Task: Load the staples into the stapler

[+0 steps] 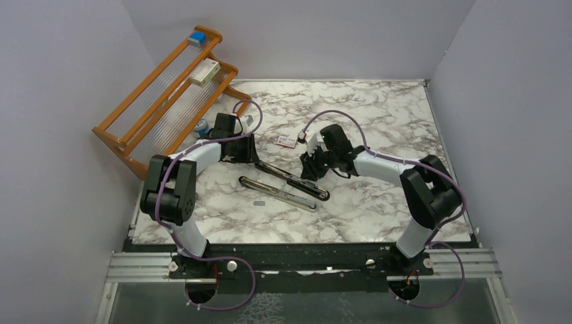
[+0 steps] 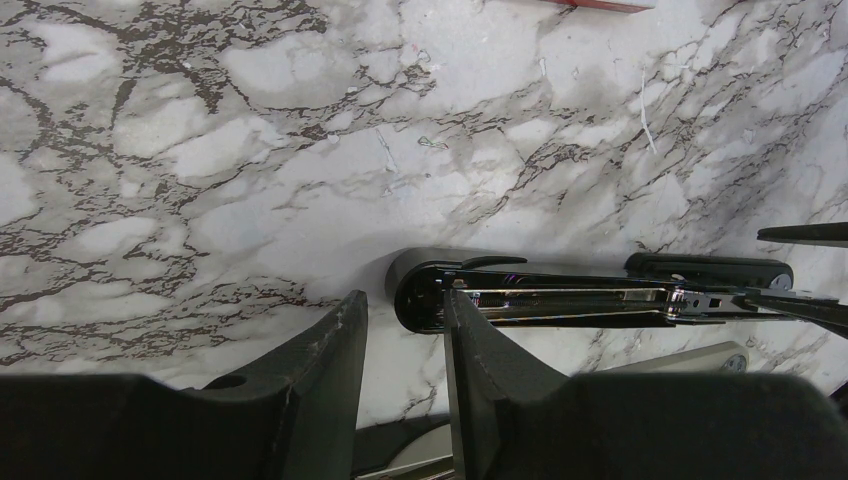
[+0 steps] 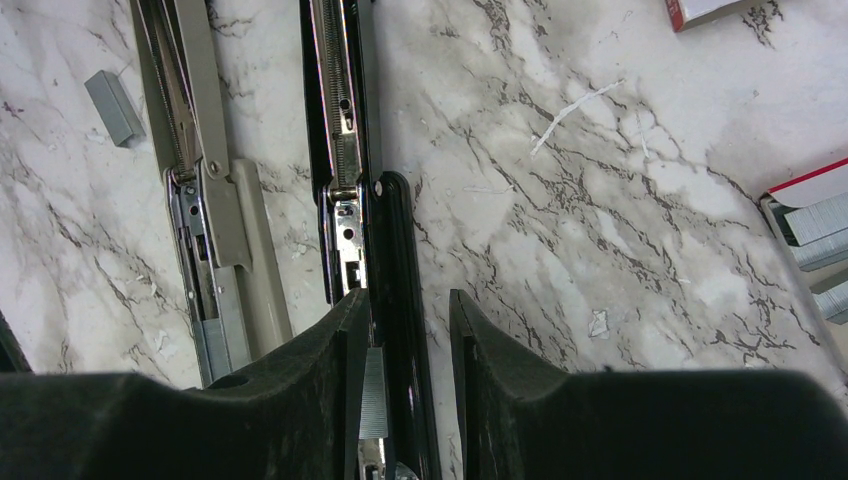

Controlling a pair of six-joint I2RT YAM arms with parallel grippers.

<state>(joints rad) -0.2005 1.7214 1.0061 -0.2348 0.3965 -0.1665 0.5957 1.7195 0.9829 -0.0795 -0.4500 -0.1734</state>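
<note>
The black stapler (image 1: 294, 181) lies opened flat mid-table, silver rail (image 2: 590, 298) up. My left gripper (image 1: 249, 155) is at its left end. In the left wrist view this gripper (image 2: 403, 296) stands open, the stapler's rounded end showing in its gap, its right finger (image 2: 475, 345) in front of the hinge end (image 2: 420, 290). My right gripper (image 3: 407, 295) straddles the stapler's other end, open. A short strip of staples (image 3: 373, 395) lies on the stapler beside the left finger (image 3: 340, 345); marble shows before the right finger (image 3: 470, 340). Another loose strip (image 3: 113, 105) rests on the table.
A light grey stapler-like tool (image 1: 278, 194) lies parallel, just in front of the black one. A red-and-white packet (image 1: 287, 140) and a grey tray of staples (image 3: 812, 218) sit behind the right gripper. A wooden rack (image 1: 128, 108) at back left carries a white-and-pale-green box (image 1: 204, 71).
</note>
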